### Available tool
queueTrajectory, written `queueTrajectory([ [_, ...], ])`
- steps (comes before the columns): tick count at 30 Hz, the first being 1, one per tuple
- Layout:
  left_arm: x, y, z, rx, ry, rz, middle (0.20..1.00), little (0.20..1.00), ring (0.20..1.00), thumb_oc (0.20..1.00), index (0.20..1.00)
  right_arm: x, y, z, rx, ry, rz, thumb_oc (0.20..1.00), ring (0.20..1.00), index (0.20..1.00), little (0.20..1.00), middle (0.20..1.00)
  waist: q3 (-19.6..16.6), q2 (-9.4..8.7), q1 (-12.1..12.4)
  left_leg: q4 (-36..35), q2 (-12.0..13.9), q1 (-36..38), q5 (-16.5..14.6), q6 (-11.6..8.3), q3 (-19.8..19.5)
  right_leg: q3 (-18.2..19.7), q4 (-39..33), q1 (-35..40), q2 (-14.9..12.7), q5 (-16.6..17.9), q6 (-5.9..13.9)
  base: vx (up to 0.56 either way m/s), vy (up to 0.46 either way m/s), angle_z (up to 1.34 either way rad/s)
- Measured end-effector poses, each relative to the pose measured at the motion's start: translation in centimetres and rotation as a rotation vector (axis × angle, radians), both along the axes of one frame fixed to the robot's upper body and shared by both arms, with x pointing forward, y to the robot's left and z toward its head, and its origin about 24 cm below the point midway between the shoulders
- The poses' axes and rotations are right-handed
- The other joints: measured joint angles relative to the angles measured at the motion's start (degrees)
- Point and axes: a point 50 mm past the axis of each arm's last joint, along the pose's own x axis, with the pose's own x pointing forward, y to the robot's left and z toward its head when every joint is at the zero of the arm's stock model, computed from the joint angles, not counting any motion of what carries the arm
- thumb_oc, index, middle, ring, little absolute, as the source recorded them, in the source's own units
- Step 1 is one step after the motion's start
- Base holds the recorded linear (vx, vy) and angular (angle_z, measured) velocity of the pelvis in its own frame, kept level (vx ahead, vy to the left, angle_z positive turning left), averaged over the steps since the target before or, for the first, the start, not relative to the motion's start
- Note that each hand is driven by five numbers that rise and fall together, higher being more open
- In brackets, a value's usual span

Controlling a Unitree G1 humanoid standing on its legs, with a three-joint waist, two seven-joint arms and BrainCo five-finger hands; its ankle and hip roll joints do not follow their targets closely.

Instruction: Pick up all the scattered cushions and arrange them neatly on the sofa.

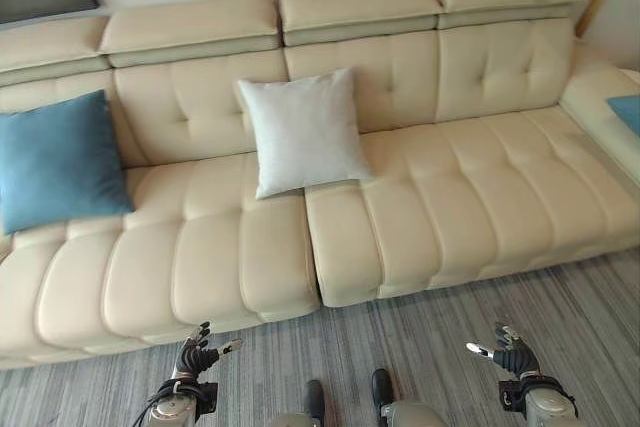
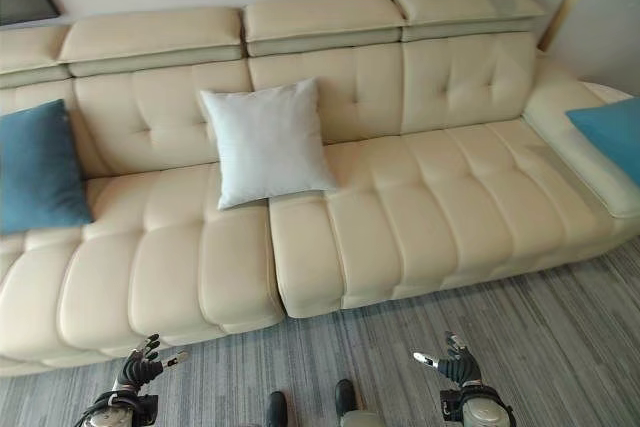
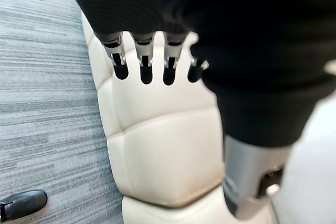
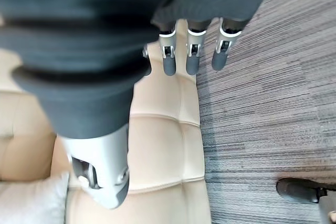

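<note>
Sofa (image 1: 420, 197): cream, tufted, long, with a side section at its right end; it stands on grey striped carpet (image 1: 450, 347).
White cushion (image 1: 303, 132): upright against the sofa's backrest, near the middle, its lower edge on the seat by the seam between two seat sections.
Blue cushion (image 1: 58, 159): leaning against the backrest toward the sofa's left end, well apart from the white cushion.
Second blue cushion (image 2: 612, 135): lying on the sofa's right side section.
Left hand (image 1: 198, 355): high over the carpet just in front of the sofa's front edge, well apart from every cushion; fingers straight and spread, holding nothing.
Right hand (image 1: 508, 355): over the carpet in front of the sofa's right half, well short of the cushions; fingers extended, empty.
</note>
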Motion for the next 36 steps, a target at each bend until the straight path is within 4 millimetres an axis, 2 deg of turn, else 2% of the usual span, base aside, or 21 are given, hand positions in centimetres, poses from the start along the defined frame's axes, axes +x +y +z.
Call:
queueTrajectory([
  [1, 0.1, 0.0, 0.1, 0.001, -0.003, 0.0, 1.0, 1.0, 1.0, 1.0, 1.0, 0.8, 0.7, 0.2, 0.016, -0.026, 0.005, 1.0, 1.0, 1.0, 1.0, 1.0, 0.1, -0.75, -0.5, -0.4, -0.1, 0.4, -0.1, 0.3, 4.2, 2.9, -1.1, -1.1, 0.0, 0.6, 1.07, -0.01, 0.022, -2.47],
  [2, -0.1, 0.2, 0.6, 0.009, -0.027, -0.003, 1.0, 1.0, 1.0, 1.0, 1.0, 1.4, 2.1, 0.0, 0.051, -0.044, -0.001, 1.0, 1.0, 1.0, 1.0, 1.0, 0.3, -1.67, -1.0, 0.5, 1.2, 1.0, -0.4, 0.4, 11.4, 0.1, -3.0, -2.4, -1.2, -2.4, 1.13, 0.01, -0.025, -2.43],
  [3, -0.4, 0.5, 0.7, 0.018, -0.023, -0.006, 1.0, 1.0, 1.0, 1.0, 1.0, 1.6, 2.8, 0.0, 0.07, -0.055, 0.004, 1.0, 1.0, 1.0, 1.0, 1.0, 0.8, -1.62, -1.0, 1.8, 2.1, 0.7, -0.6, 0.92, 11.8, -2.4, -3.0, -2.2, -2.2, -2.6, 1.52, 0.05, -0.111, -2.3],
  [4, -0.2, 0.5, 0.8, 0.02, -0.026, -0.01, 1.0, 1.0, 1.0, 1.0, 1.0, 1.5, 3.1, -0.1, 0.079, -0.05, 0.006, 1.0, 1.0, 1.0, 1.0, 1.0, 0.9, -1.43, -1.2, 1.6, 3.2, 1.6, -1.1, 1.43, 13.2, -7.9, 0.5, -3.9, -3.3, -3.0, 2.71, 0.07, -0.147, -1.31],
  [7, 0.4, 0.2, 1.2, 0.017, -0.058, -0.021, 1.0, 1.0, 1.0, 1.0, 1.0, 1.3, 3.2, -0.5, 0.07, -0.013, 0.014, 1.0, 1.0, 1.0, 1.0, 1.0, 0.9, -0.56, -0.3, 0.5, 5.9, 4.5, -2.5, 0.08, 22.1, -27.2, 10.4, -5.8, -8.0, -6.4, 0.09, 0.15, -0.133, -1.56],
  [8, 0.7, 0.2, 1.1, 0.013, -0.054, -0.026, 1.0, 1.0, 1.0, 1.0, 1.0, 1.5, 3.2, -0.4, 0.065, -0.02, 0.029, 1.0, 1.0, 1.0, 1.0, 1.0, 0.9, -0.65, -0.6, 2.0, 6.9, 4.8, -5.5, -1.67, 22.1, -28.2, 12.5, -4.5, -10.2, -7.4, 1.65, 0.12, -0.245, -1.51],
  [10, 1.3, -0.3, 1.3, -0.002, -0.075, -0.035, 1.0, 1.0, 1.0, 1.0, 1.0, 0.6, 2.6, -0.5, 0.047, 0.002, 0.023, 1.0, 1.0, 1.0, 1.0, 1.0, 0.1, -1.87, -0.4, 3.7, 7.1, 4.3, -5.6, -2.85, 21.3, -28.8, 10.0, -0.5, -12.3, -6.3, 2.71, 0.19, -0.316, -0.7],
  [12, 1.4, -1.0, 0.9, -0.017, -0.058, -0.046, 1.0, 1.0, 1.0, 1.0, 1.0, 0.4, 2.2, -0.6, 0.037, 0.009, 0.022, 1.0, 1.0, 1.0, 1.0, 1.0, -0.1, 0.46, -1.1, 5.1, 9.4, 2.7, -4.9, -4.23, 16.8, -28.3, 8.4, 0.2, -9.0, -5.5, 1.41, 0.18, -0.378, -0.21],
  [13, 1.4, -1.3, 0.6, -0.022, -0.048, -0.061, 1.0, 1.0, 1.0, 1.0, 1.0, 0.0, 1.9, -0.7, 0.03, 0.022, 0.018, 1.0, 1.0, 1.0, 1.0, 1.0, -0.1, 1.17, -1.6, 8.0, 10.8, 1.7, -3.7, -5.38, 15.0, -27.7, 8.9, 0.2, -7.1, -6.7, -0.57, 0.12, -0.354, 0.29],
  [15, 2.8, -1.7, 1.1, -0.024, -0.077, -0.079, 1.0, 1.0, 1.0, 1.0, 1.0, -0.3, 1.7, -0.8, 0.029, 0.03, 0.009, 1.0, 1.0, 1.0, 1.0, 1.0, 0.5, -0.15, -1.9, 20.8, 13.5, -5.3, -2.1, -4.22, 9.7, -26.3, 9.2, -0.4, -5.9, -8.9, -4.39, 0.05, -0.237, 0.14],
  [17, 2.9, -2.1, 0.9, -0.026, -0.07, -0.098, 1.0, 1.0, 1.0, 1.0, 1.0, 0.4, 1.6, -0.4, 0.026, 0.007, 0.006, 1.0, 1.0, 1.0, 1.0, 1.0, 0.8, -1.18, -1.2, 28.4, 14.8, -9.2, 1.8, -3.75, 5.2, -24.6, 8.5, 0.3, -4.3, -7.3, -7.2, 0.15, -0.106, -0.36],
  [18, 2.8, -2.3, 0.8, -0.029, -0.064, -0.104, 1.0, 1.0, 1.0, 1.0, 1.0, 1.0, 1.6, -0.1, 0.025, -0.013, 0.008, 1.0, 1.0, 1.0, 1.0, 1.0, 0.9, -1.61, -0.9, 30.7, 14.4, -10.7, 1.6, -4.55, 2.9, -24.1, 7.5, 0.7, -4.3, -7.7, -6.7, 0.25, -0.059, -0.7],
  [19, 2.4, -2.9, 0.6, -0.054, -0.064, -0.11, 1.0, 1.0, 1.0, 1.0, 1.0, 2.0, 1.5, 0.7, 0.013, -0.048, 0.017, 1.0, 1.0, 1.0, 1.0, 1.0, 1.3, -3.1, 0.0, 24.3, 7.7, -10.9, -3.7, -5.5, -4.1, -20.4, 4.8, 1.3, -3.6, -6.1, -6.18, 0.24, -0.024, -0.91],
  [20, 2.3, -3.2, 0.6, -0.066, -0.065, -0.114, 1.0, 1.0, 1.0, 1.0, 1.0, 2.6, 1.4, 1.1, 0.007, -0.069, 0.024, 1.0, 1.0, 1.0, 1.0, 1.0, 1.5, -3.17, 0.5, 20.8, 6.0, -10.8, -4.2, -5.42, -4.7, -20.2, 3.2, 1.8, -2.9, -4.2, -6.62, 0.16, -0.019, -0.91],
  [25, 2.1, -3.1, 0.4, -0.066, -0.053, -0.114, 1.0, 1.0, 1.0, 1.0, 1.0, 1.8, 1.2, 0.5, 0.0, -0.035, 0.015, 1.0, 1.0, 1.0, 1.0, 1.0, 2.0, -2.97, 1.6, 9.5, -0.9, -13.7, -3.0, -4.24, -7.7, -17.6, -4.5, 8.9, 2.4, -4.0, -4.96, 0.23, 0.019, -0.41],
  [28, 1.5, -2.9, 0.2, -0.066, -0.035, -0.11, 1.0, 1.0, 1.0, 1.0, 1.0, 1.3, 0.9, 0.2, -0.007, -0.016, 0.008, 1.0, 1.0, 1.0, 1.0, 1.0, 1.9, -2.25, 2.8, 6.7, -2.1, -16.6, -0.4, -3.64, -9.0, -14.6, -5.7, 11.1, 5.8, -5.0, -5.16, 0.29, 0.104, -0.62],
  [31, 0.8, -2.6, -0.2, -0.062, 0.0, -0.094, 1.0, 1.0, 1.0, 1.0, 1.0, 1.1, 1.0, 0.0, -0.003, -0.004, 0.003, 1.0, 1.0, 1.0, 1.0, 1.0, 2.1, -2.07, 3.1, 6.4, -3.4, -18.3, 1.3, -1.65, -9.3, -11.6, -5.8, 13.0, 7.7, -5.5, -5.22, 0.29, 0.165, -0.54],
  [33, 0.8, -2.6, -0.3, -0.062, 0.007, -0.094, 1.0, 1.0, 1.0, 1.0, 1.0, 1.2, 1.0, -0.2, 0.002, 0.002, -0.005, 1.0, 1.0, 1.0, 1.0, 1.0, 2.6, -3.28, 3.6, 7.4, -5.5, -18.6, 1.1, -0.35, -8.3, -9.3, -5.4, 14.0, 7.7, -6.8, -3.19, 0.3, 0.209, -0.54],
  [34, 0.6, -2.7, -0.5, -0.069, 0.016, -0.091, 1.0, 1.0, 1.0, 1.0, 1.0, 0.8, 1.0, -0.4, 0.008, 0.012, -0.019, 1.0, 1.0, 1.0, 1.0, 1.0, 3.0, -3.13, 3.5, 7.3, -6.8, -17.3, 1.0, 4.4, -5.8, -8.8, -3.1, 14.8, 8.2, -7.2, -2.52, 0.26, 0.207, -0.46],
  [35, 0.2, -3.0, -0.7, -0.079, 0.027, -0.092, 1.0, 1.0, 1.0, 1.0, 1.0, 0.6, 0.7, -0.3, 0.0, 0.011, -0.018, 1.0, 1.0, 1.0, 1.0, 1.0, 2.9, -0.43, 3.0, 6.8, -6.3, -15.4, 1.5, 7.01, -5.2, -8.7, 1.2, 14.8, 11.1, -7.3, -2.44, 0.35, 0.272, -0.46],
  [36, -0.4, -3.0, -0.9, -0.082, 0.038, -0.091, 1.0, 1.0, 1.0, 1.0, 1.0, -0.1, 0.5, -0.4, -0.008, 0.024, -0.008, 1.0, 1.0, 1.0, 1.0, 1.0, 2.0, 2.07, 2.7, 6.6, -4.2, -13.8, 0.5, 10.44, -5.8, -8.3, 6.0, 13.9, 14.3, -10.3, 0.76, 0.34, 0.249, -0.42],
])
